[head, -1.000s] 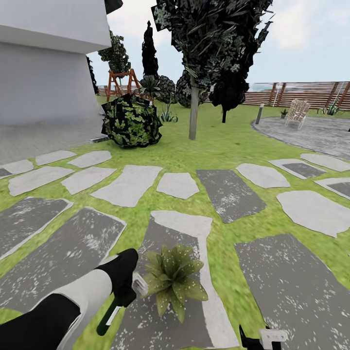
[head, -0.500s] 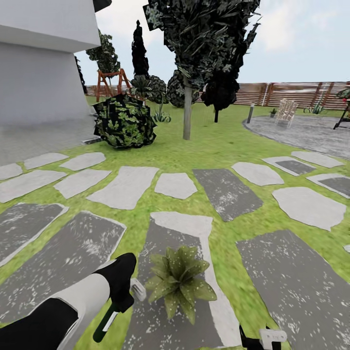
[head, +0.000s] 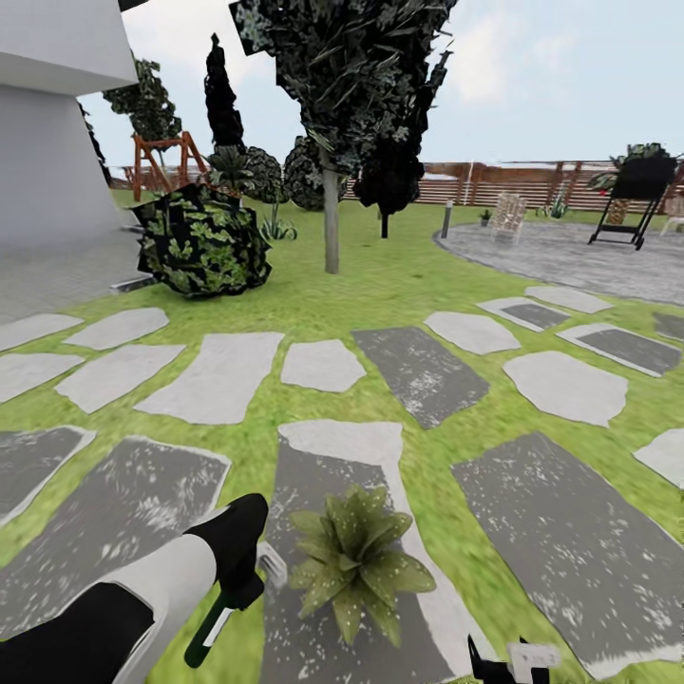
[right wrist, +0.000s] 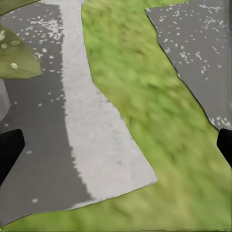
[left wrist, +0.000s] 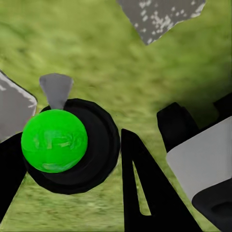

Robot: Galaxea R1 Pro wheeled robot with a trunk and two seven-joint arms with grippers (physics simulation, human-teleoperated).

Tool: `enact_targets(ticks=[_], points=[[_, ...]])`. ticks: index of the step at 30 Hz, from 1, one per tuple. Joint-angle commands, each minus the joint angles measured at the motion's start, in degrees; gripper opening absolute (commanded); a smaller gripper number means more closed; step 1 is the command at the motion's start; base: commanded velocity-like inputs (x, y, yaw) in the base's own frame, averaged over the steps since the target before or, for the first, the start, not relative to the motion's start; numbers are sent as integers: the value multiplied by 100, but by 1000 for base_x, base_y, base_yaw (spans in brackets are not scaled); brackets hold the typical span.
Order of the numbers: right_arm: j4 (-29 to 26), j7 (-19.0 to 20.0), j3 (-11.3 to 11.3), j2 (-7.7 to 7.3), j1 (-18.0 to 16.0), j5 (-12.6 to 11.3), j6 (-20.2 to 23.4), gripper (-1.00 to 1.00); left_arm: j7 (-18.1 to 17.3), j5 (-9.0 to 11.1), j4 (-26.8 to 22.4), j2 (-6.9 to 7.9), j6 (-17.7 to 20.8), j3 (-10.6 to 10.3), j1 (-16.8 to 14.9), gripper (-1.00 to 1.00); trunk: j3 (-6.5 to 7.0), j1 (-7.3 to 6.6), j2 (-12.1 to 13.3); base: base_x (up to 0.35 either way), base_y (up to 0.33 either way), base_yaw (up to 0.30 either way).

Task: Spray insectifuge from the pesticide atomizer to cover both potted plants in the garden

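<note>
Everything far away has slid left since a moment ago, so the robot's head has turned right; the left pincer (head: pixel 249 578) and the plant (head: pixel 354 563) kept their places. That pincer holds the sprayer (head: pixel 223 608) tight, just beside the plant on the gray stone (head: pixel 313 484). To spray well, I think the white nozzle (head: pixel 272 565) should point right at the leaves and sweep across all of them. The right pincer (head: pixel 508 660) sits low; it is open wide.
</note>
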Motion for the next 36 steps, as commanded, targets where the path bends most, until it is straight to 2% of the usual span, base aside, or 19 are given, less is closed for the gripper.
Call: enact_targets(ticks=[1, 6, 17, 21, 27, 36], points=[[5, 9, -50, 1, -5, 59, -20, 100, -59, -64, -14, -1, 12, -7, 1, -100, -5, -1, -2, 36, 300, -266], [6, 9, -50, 1, -5, 57, -20, 100, -59, -64, 6, -14, 12, -9, 1, -100, -5, -1, -2, 10, 240, -266], [9, 13, -50, 1, -5, 60, -20, 100, -59, -64, 27, -13, 11, -9, 26, -100, -5, -1, -2, 0, 15, -266], [13, 11, -50, 9, -5, 62, -20, 100, -51, -92, 14, 51, 9, -12, 158, -100, -5, -1, -2, -9, 25, -266], [5, 6, -55, 8, -5, 55, -22, 100, -50, -87, -38, 71, 10, -9, 168, -100, -5, -1, -2, -61, 255, -230], [5, 14, -50, 1, -5, 62, -12, 100, -50, -82, -55, 63, 3, 6, 168, -100, -5, -1, -2, -3, 312, -19]])
